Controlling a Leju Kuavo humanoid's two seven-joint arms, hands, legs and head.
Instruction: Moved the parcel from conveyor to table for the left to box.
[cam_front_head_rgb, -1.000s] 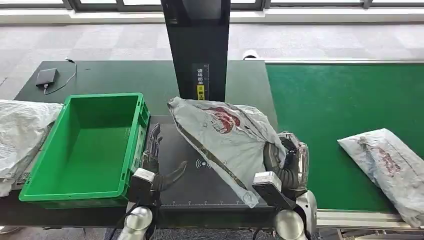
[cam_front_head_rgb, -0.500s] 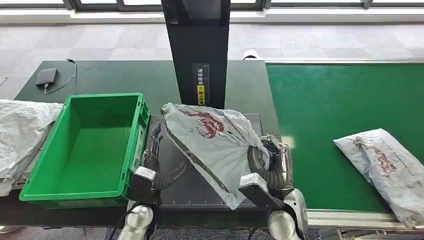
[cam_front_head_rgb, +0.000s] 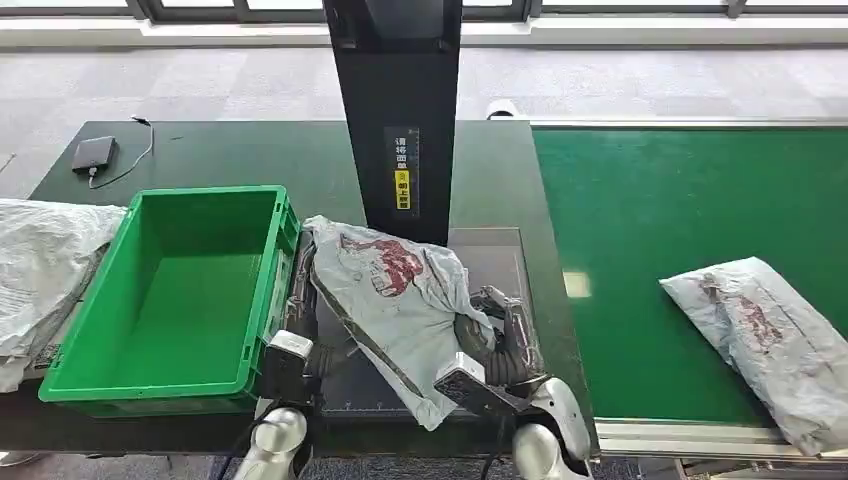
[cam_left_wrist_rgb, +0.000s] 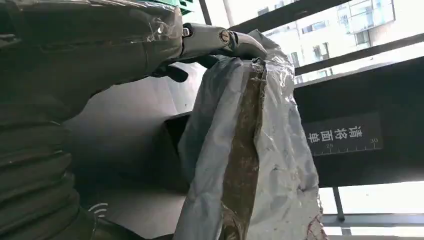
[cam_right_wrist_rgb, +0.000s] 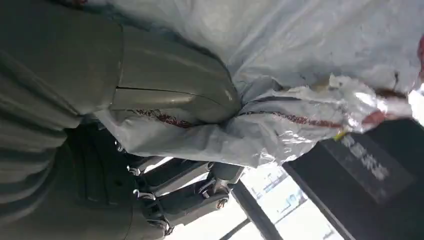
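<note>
A grey plastic parcel (cam_front_head_rgb: 385, 290) with a red print stands tilted over the black scan pad (cam_front_head_rgb: 495, 258) on the table. My right hand (cam_front_head_rgb: 500, 340) grips its right end, the thumb pressed into the bunched plastic (cam_right_wrist_rgb: 300, 50) in the right wrist view. My left hand (cam_front_head_rgb: 300, 335) stands between the parcel and the green box (cam_front_head_rgb: 170, 290), fingers apart, partly hidden by the parcel. In the left wrist view a finger (cam_left_wrist_rgb: 225, 39) touches the parcel's upper edge (cam_left_wrist_rgb: 270, 150). The green box holds nothing.
A second grey parcel (cam_front_head_rgb: 770, 340) lies on the green conveyor (cam_front_head_rgb: 680, 200) at the right. A black post (cam_front_head_rgb: 400, 110) rises behind the pad. Crumpled grey bags (cam_front_head_rgb: 40, 270) lie left of the box. A small black device (cam_front_head_rgb: 92, 155) with a cable sits at the table's far left.
My right hand has carried the parcel leftward from the conveyor's edge over the black pad, up against my left hand. The second parcel has drifted slightly left on the belt.
</note>
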